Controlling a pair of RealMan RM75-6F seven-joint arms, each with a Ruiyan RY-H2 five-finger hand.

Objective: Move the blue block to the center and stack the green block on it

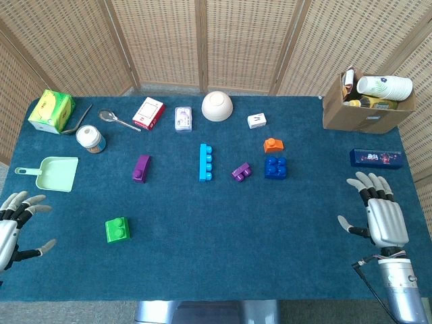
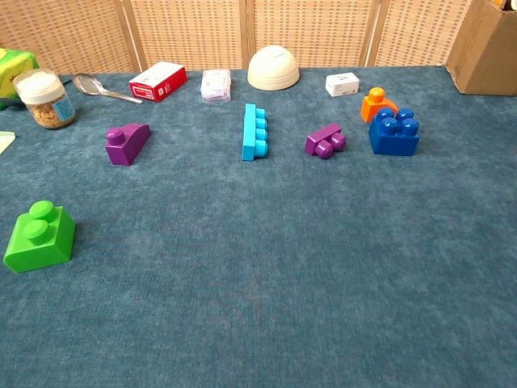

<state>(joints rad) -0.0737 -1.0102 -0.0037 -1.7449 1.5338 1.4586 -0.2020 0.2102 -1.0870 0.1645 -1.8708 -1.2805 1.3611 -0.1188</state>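
Two robot hands empty, fingers spread: left robot hand [image 1: 17, 223], right robot hand [image 1: 381, 216] | blue block [image 1: 275, 167] just right of purple block [image 1: 241, 172] | green block [image 1: 117, 229] well left, nearer counter [image 1: 223, 256] front edge

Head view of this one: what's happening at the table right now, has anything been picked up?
Nothing is held. The left hand and right hand rest open at the table's near corners. The blue block sits right of centre beside an orange piece, and the green block lies near the left front. Neither is being touched, and the stack has not been started.
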